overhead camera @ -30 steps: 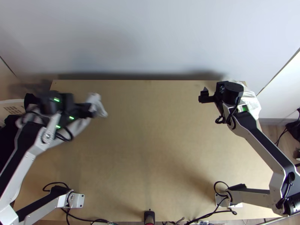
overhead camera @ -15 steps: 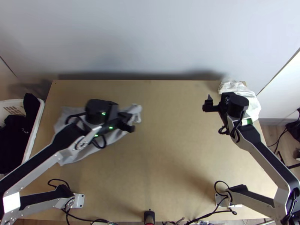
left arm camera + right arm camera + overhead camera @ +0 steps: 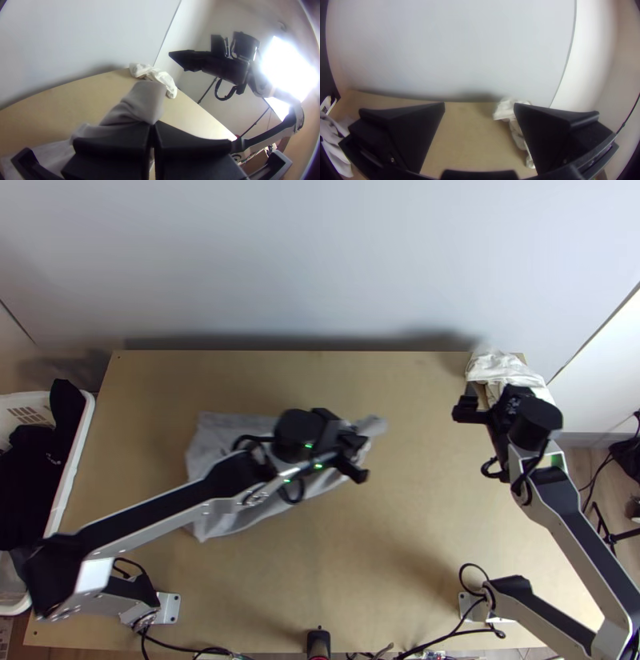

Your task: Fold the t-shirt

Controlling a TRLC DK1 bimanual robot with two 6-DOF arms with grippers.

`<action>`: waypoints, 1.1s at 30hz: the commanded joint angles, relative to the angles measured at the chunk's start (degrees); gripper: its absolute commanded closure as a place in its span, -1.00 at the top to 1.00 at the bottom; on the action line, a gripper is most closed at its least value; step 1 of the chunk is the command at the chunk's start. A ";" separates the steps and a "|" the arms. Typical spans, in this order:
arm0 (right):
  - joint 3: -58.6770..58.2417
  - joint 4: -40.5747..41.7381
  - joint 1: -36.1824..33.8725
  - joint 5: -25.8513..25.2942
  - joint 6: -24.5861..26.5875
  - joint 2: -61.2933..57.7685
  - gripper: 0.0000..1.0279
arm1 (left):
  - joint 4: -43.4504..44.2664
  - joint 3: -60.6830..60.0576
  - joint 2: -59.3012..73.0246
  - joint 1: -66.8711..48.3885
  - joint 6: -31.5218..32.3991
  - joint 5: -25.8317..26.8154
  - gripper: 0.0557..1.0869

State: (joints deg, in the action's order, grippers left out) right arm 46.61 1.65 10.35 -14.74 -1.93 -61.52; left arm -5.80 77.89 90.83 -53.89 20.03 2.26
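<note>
In the top view my left gripper point(image 3: 360, 458) is over the middle of the table, shut on the grey t-shirt point(image 3: 216, 448), which trails bunched and creased beneath the arm to the left. In the left wrist view the left gripper point(image 3: 152, 128) pinches the cloth, and a fold of the t-shirt point(image 3: 140, 103) stands up beyond the fingers. At the back right, the right gripper point(image 3: 470, 404) holds nothing; its fingers are wide apart in the right wrist view, where the right gripper point(image 3: 479, 108) is seen with the t-shirt point(image 3: 335, 143) off to one side.
A crumpled white cloth point(image 3: 504, 370) lies at the table's back right corner, close to the right arm. Beyond the left edge stands a white basket point(image 3: 72, 460) with dark clothes point(image 3: 36, 460). A wall point(image 3: 320, 260) rises behind the table point(image 3: 424, 524).
My left gripper has carried the t-shirt from the left side rightward to the table's middle, the cloth dragging along. The right gripper has shifted slightly right and toward the near edge.
</note>
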 commanded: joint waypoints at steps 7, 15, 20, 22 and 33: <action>-1.61 -0.07 -6.75 -0.02 -3.69 7.64 0.87 | 10.81 10.35 17.63 -4.38 5.81 0.29 -0.92; 1.03 -0.33 -9.29 -0.02 -6.59 9.40 0.87 | 12.04 13.69 29.06 -6.05 13.81 2.84 -0.92; 1.64 -0.95 -9.82 -0.02 -7.12 9.92 0.87 | 11.34 21.08 36.35 -7.37 18.11 3.89 -0.92; 1.47 -0.95 -9.91 -0.02 -7.12 10.10 0.87 | 10.11 24.07 38.55 -7.72 18.38 3.89 -0.92; 0.06 -2.09 -10.61 -0.02 -8.26 13.35 0.87 | 4.57 41.12 49.89 -9.13 21.45 3.19 -0.91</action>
State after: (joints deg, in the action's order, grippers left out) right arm 47.18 0.38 0.34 -14.74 -9.26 -49.80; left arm 1.80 109.16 133.45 -62.13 40.18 6.20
